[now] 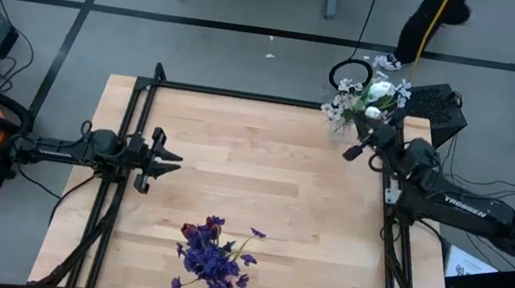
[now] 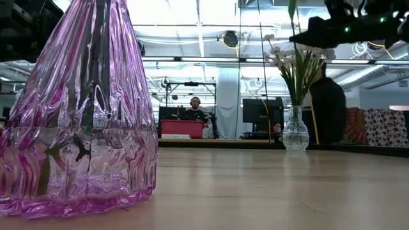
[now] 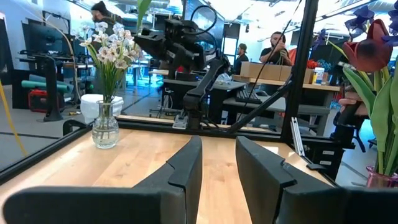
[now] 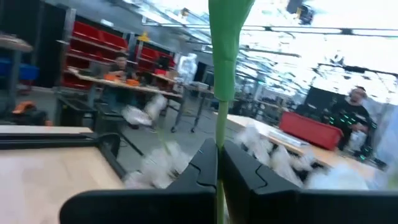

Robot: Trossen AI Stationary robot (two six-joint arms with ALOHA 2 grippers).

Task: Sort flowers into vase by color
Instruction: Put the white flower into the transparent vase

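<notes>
A clear glass vase (image 1: 353, 77) (image 2: 295, 130) (image 3: 105, 127) stands on the table near its far right corner and holds white blossom sprays (image 1: 365, 99) (image 3: 112, 46). My right gripper (image 1: 368, 131) (image 4: 219, 168) (image 2: 323, 30) hovers just above them, shut on a thin green flower stem. A pink-purple glass vase (image 2: 77, 128) stands on its base at the table's near edge with purple blossoms (image 1: 214, 259) and a dark red tulip (image 3: 372, 53). My left gripper (image 1: 174, 161) (image 3: 217, 149) waits open over the table's left part, holding nothing. My right gripper pinches a green stem (image 4: 219, 134) between its two fingers, which lie across it. The stem stands about upright and lifted clear, with a long green leaf (image 4: 230, 25) (image 2: 292, 9) above the fingers. Its lower part is lost among the white sprays.
A black frame rail (image 1: 274, 99) borders the table's far edge, and more rails (image 1: 120, 185) run along both sides. Bare wood (image 1: 273, 177) lies between the arms. People sit at desks in the room beyond (image 2: 195, 110), and one stands behind the clear vase (image 2: 329, 108).
</notes>
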